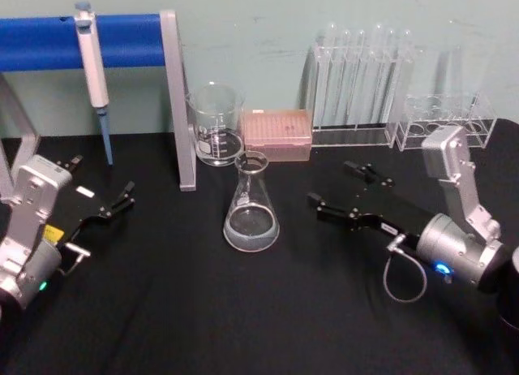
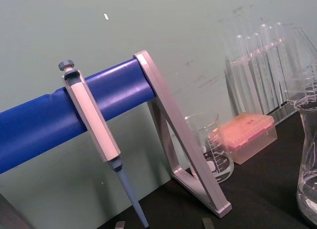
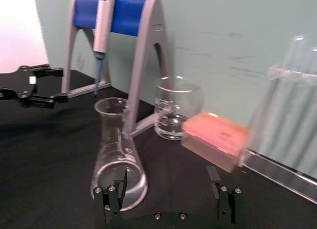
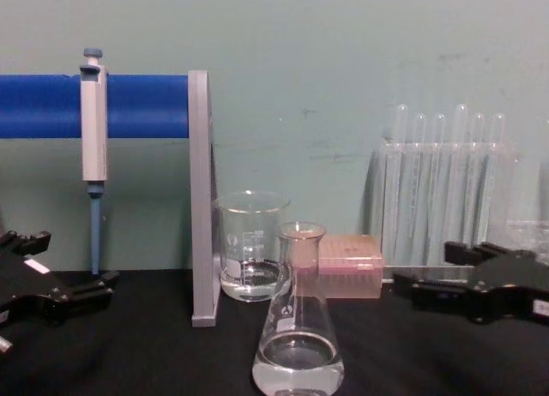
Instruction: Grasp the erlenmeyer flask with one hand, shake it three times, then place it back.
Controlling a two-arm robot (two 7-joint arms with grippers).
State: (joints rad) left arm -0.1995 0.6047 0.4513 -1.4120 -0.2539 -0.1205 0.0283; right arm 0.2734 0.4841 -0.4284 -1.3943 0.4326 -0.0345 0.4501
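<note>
- The erlenmeyer flask (image 1: 251,206) stood upright on the black bench (image 1: 178,318) near the middle of the head view, with a little clear liquid pooled in its wide base
- The right hand (image 1: 331,183) hovered low over the bench at centre right of that frame, near the flask but apart from it, with its two black fingers spread wide and nothing between them
- Its silver wrist (image 1: 444,247) showed a blue light at the lower right of the head view, with a grey cable looped beside it
- In the right wrist view the flask (image 3: 118,149) was at the lower left, partly behind one of the right hand's fingers (image 3: 111,193); the other finger was well off toward the lower right
- The left hand (image 1: 101,178) was at the left edge of the head view, well apart from the flask, with its fingers parted and empty
- A glass beaker (image 1: 216,125) holding some clear liquid stood just behind the flask, slightly to its left
- A pink tip box (image 1: 277,135) lay just right of the beaker
- A clear test tube rack (image 1: 357,87) stood at the upper right, against the wall
- A pipette (image 1: 92,66) hung from the blue bar of a grey stand (image 1: 177,107) at the upper left of the frame
</note>
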